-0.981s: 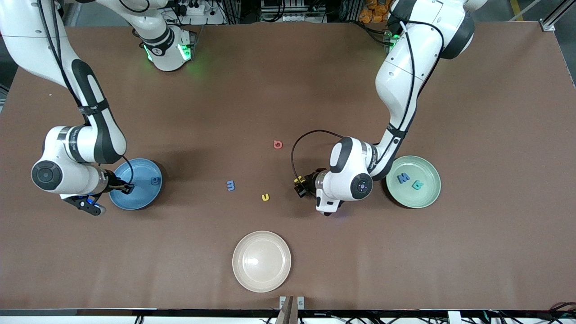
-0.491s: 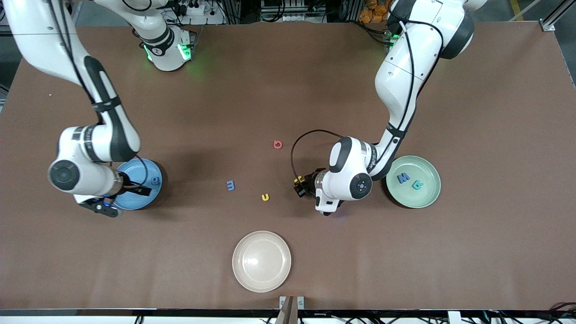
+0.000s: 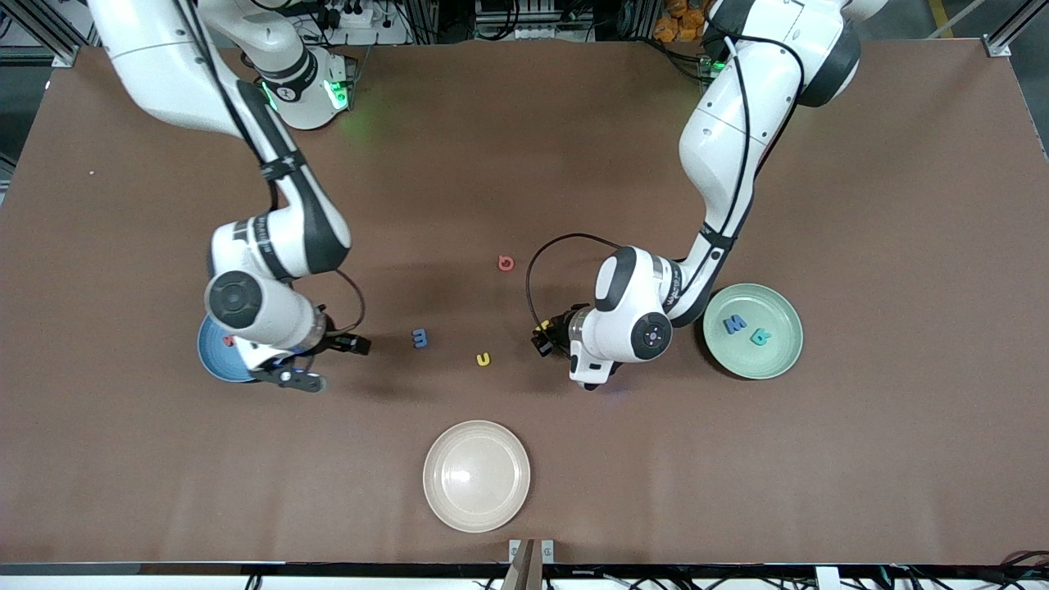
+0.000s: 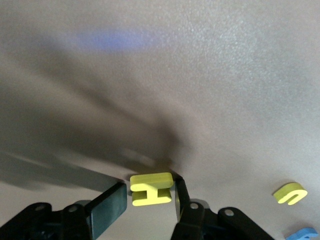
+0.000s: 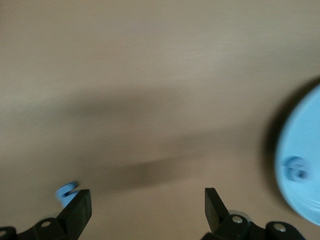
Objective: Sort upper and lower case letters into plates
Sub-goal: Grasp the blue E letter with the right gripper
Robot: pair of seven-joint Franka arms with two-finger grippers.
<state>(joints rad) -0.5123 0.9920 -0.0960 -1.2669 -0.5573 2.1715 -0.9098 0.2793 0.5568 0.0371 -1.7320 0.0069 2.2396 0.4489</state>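
Yellow H (image 4: 151,188) lying flat between the part-open left end effector (image 3: 544,334) fingers, over bare surface (image 3: 524,164) near the mint plate (image 3: 778,360), which holds a blue letter (image 3: 734,324) and a teal letter (image 3: 760,336). Loose on the surface: blue m (image 3: 420,338), yellow u (image 3: 483,359), red-pink letter (image 3: 506,263). Right end effector (image 3: 348,344) wide open, empty, over the surface just beside the blue plate (image 3: 215,360), one blue letter (image 5: 297,169) and one red letter in it. Cream plate (image 3: 476,476) nearest the front camera.

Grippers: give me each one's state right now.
Left gripper: part open around the yellow H, just above the table.
Right gripper: open, holding nothing, over bare table beside the blue plate.
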